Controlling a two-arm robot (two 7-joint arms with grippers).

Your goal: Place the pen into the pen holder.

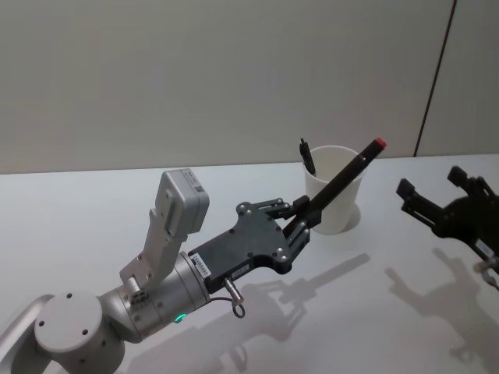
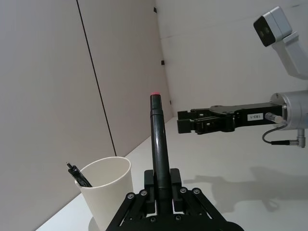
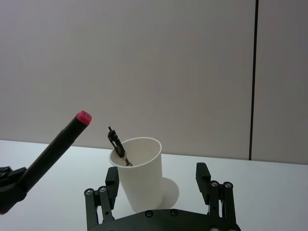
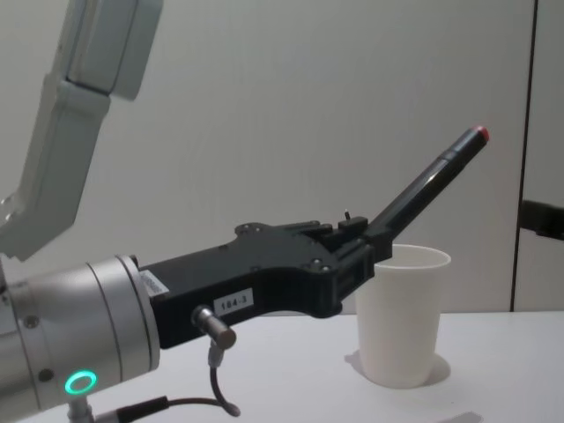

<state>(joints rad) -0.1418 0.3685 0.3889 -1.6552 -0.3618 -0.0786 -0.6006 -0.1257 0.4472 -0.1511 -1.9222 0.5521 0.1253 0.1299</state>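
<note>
1 black, red-tipped pen [image 1: 343, 178] is clamped in the left pincer [image 1: 300, 222] at frame centre, tilted toward the upper right. The right pincer [image 1: 430, 183] gapes empty at the right edge. Just beyond, the white pen holder [image 1: 343, 212] stands on the bench [image 1: 78, 210], with a 2nd pen [image 1: 307, 156] inside.

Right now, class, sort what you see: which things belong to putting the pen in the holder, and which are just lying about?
Belong to the job:
red-tipped pen, tilted, clamped in the left gripper
white cup pen holder, upright on the table
right gripper, open and in motion, over on the right

Just lying about:
black pen standing in the pen holder
</note>
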